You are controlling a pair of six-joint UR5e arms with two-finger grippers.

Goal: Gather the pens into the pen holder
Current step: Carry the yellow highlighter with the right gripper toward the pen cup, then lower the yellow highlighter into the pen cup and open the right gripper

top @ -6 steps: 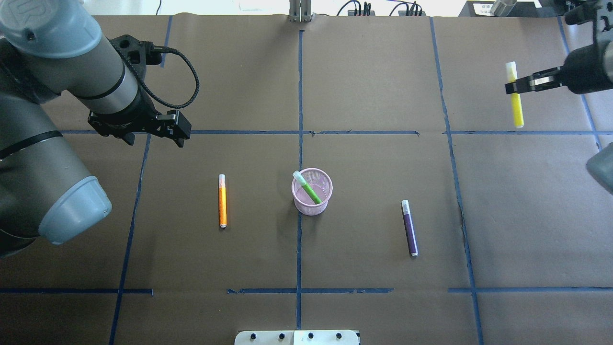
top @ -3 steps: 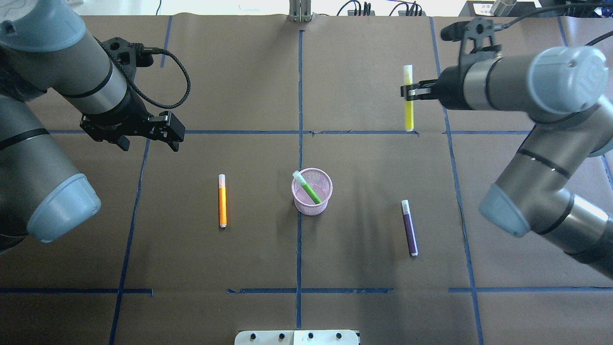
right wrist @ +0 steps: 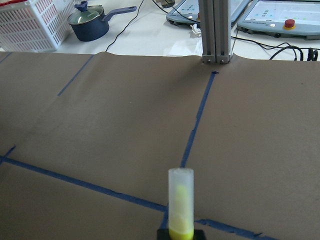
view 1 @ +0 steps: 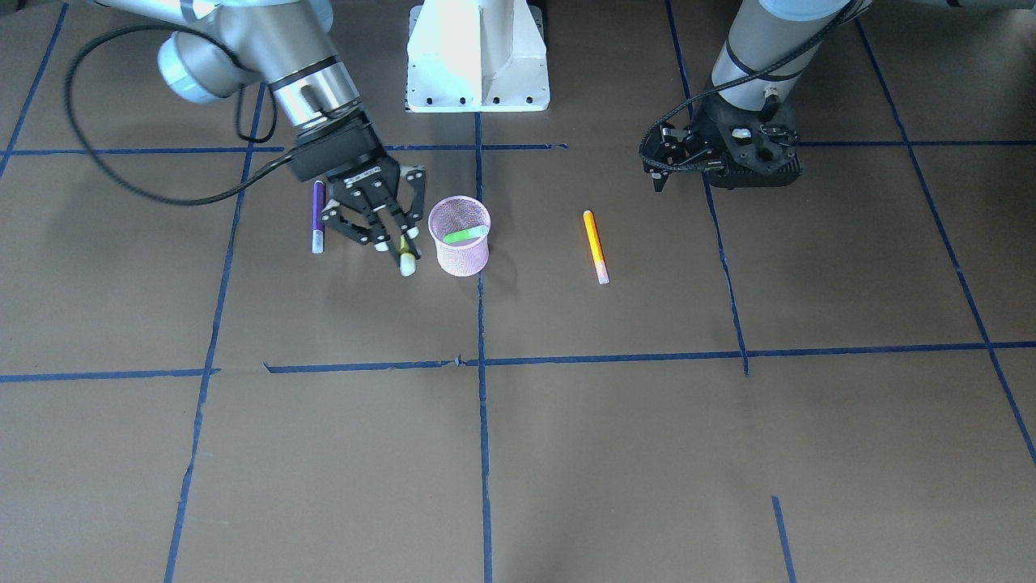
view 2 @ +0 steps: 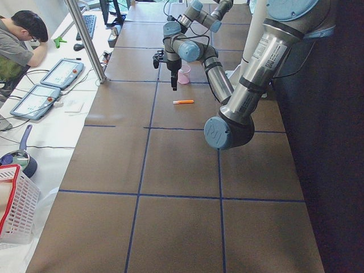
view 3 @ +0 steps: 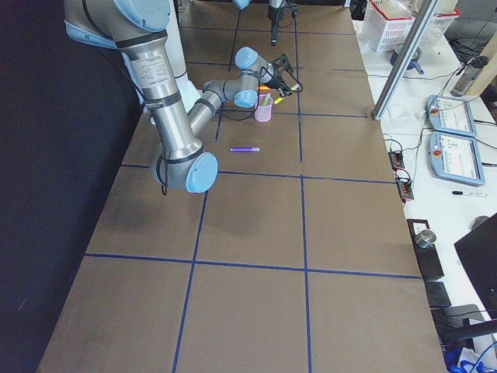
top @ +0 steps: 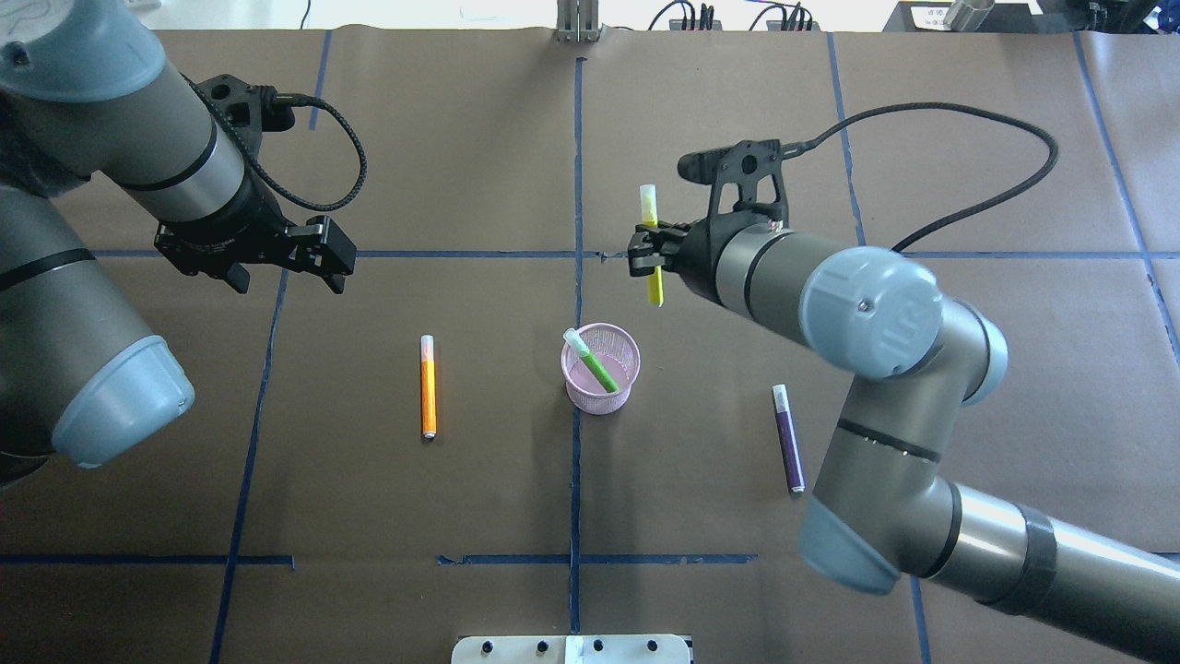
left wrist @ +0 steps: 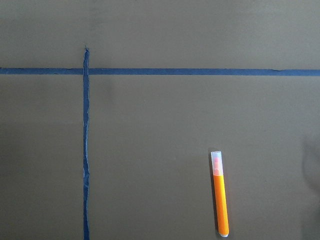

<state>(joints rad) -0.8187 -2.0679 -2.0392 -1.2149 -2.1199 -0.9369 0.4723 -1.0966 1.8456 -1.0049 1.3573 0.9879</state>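
Pen holder (top: 604,398) – pink mesh cup, upright, about the middle of the tabletop (top: 737,138), standing on the centre tape line of the brown paper.

Green pen (top: 599,367) – inside the holder, leaning, pale cap end up over the rim on the side toward the left edge.

Yellow pen (top: 649,207) – off the table, clamped between the fingers of the right gripper (top: 645,255). The grip sits near the pen's middle and the cap end points toward the far edge. It is near the holder and not in it. The right wrist view shows the cap sticking out past the jaws over the tape cross.

Orange pen (top: 429,392) – flat on the paper, on the side of the holder toward the left edge, apart from it. Its length runs near edge to far edge, cap end toward the far edge.

Purple pen (top: 789,443) – flat on the paper toward the right edge, set a little nearer the robot's edge than the holder, cap end toward the far edge.

Left gripper (top: 277,254) – hangs over the table toward the left edge, farther from the robot than the orange pen, holding nothing visible. Its jaws are apart.
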